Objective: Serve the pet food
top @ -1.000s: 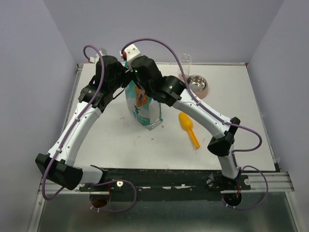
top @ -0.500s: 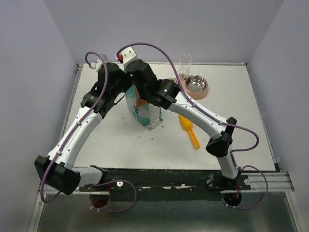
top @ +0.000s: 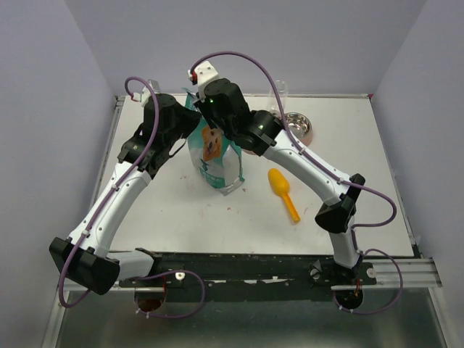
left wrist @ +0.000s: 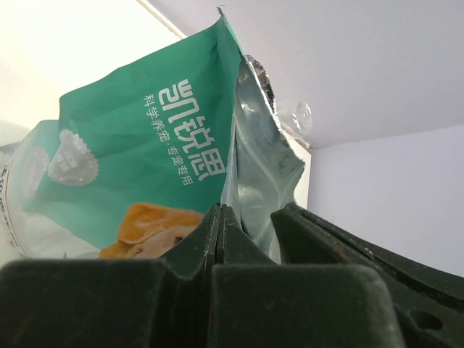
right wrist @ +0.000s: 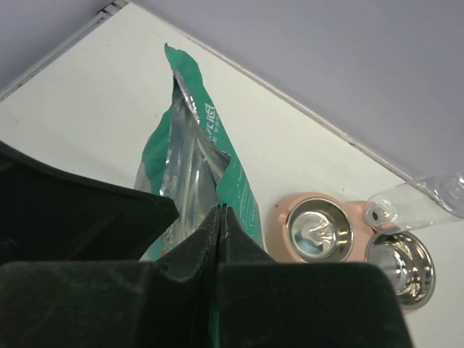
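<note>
Surface (top: 368, 217): white, carrying all below.
Bag (top: 215, 163): teal, upright, long axis vertical, mouth uppermost, standing between the two arms.
Left end effector (left wrist: 220, 217): pinched shut on the bag's top edge, from the left.
Right end effector (right wrist: 221, 217): nipped narrow on the opposite lip.
Bowl (top: 296, 127): right of the bag, apart, nearer the right arm.
Scoop (top: 283, 192): orange, lying flat right of the bag.
Pet food: not visible — presumably inside the bag, below both end effectors.

One bag (top: 210, 168); one scoop (top: 283, 193); two steel bowls (right wrist: 317, 230); one clear bottle (right wrist: 419, 201).
</note>
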`<state>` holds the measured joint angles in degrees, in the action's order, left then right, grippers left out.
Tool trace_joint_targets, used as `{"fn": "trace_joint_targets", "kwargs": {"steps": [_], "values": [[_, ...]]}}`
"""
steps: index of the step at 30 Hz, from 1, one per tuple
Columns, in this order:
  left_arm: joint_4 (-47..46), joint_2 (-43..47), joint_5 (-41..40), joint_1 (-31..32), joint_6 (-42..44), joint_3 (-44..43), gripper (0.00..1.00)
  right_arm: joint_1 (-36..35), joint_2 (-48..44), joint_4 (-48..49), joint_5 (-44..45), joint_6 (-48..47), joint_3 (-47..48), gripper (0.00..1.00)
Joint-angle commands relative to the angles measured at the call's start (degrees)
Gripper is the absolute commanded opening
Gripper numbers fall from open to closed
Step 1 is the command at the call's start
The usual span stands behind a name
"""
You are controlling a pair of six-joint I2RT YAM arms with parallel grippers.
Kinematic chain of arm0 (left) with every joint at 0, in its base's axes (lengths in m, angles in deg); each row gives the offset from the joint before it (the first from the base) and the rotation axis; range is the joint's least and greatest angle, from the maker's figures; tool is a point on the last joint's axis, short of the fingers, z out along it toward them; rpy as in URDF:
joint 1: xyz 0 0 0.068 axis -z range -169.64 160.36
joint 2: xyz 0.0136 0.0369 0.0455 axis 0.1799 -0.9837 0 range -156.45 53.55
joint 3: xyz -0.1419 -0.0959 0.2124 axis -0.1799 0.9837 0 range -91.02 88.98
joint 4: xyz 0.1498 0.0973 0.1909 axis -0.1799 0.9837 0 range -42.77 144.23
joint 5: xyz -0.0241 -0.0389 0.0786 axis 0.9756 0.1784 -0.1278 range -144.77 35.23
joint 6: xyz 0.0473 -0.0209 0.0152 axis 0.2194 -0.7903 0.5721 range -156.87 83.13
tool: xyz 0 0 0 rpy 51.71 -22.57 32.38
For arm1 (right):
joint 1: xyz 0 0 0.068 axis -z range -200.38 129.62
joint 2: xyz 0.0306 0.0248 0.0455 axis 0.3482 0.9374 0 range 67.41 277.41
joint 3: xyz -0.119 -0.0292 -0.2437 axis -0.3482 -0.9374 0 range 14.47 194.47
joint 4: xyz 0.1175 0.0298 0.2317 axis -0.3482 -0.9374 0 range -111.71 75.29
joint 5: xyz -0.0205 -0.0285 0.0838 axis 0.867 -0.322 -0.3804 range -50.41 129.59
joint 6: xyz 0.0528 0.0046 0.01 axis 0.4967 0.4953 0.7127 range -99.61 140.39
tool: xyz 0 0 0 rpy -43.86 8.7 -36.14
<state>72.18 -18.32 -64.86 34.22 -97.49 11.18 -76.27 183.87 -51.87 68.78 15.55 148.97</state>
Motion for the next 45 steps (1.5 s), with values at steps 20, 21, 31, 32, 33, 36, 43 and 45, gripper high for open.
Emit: {"fn": "trace_joint_targets", "kwargs": {"steps": [20,21,31,32,33,36,43,45], "values": [[2.65,1.39,1.83,0.23,0.68,-0.42,0.00,1.49,4.47,-7.13,0.08,-1.31,3.49,0.26],[2.56,1.30,1.83,0.23,0.68,-0.42,0.00,1.58,4.47,-6.96,0.25,-1.57,3.32,0.24],[-1.12,0.51,7.70,-2.23,-3.71,0.28,0.00,1.49,-1.15,-1.33,-4.92,1.50,-2.23,0.01],[-2.09,0.25,8.67,-2.50,-3.98,0.37,0.00,1.58,-1.24,-1.50,-5.80,1.85,-1.61,0.01],[-2.27,-0.19,9.64,-2.85,-4.24,0.28,0.01,1.58,-1.24,-1.77,-6.59,2.11,-1.08,0.01],[-2.54,-1.42,10.09,-2.94,-3.63,-0.60,0.06,1.58,-1.24,-2.03,-7.74,2.73,0.41,0.01],[-2.89,-2.04,12.28,-2.94,-3.98,0.19,0.23,1.58,-0.97,-2.56,-8.53,3.08,1.47,0.01],[-3.67,-1.69,12.55,-3.03,-3.98,0.72,0.33,1.58,-0.89,-2.82,-8.97,3.26,2.08,0.01]]}}
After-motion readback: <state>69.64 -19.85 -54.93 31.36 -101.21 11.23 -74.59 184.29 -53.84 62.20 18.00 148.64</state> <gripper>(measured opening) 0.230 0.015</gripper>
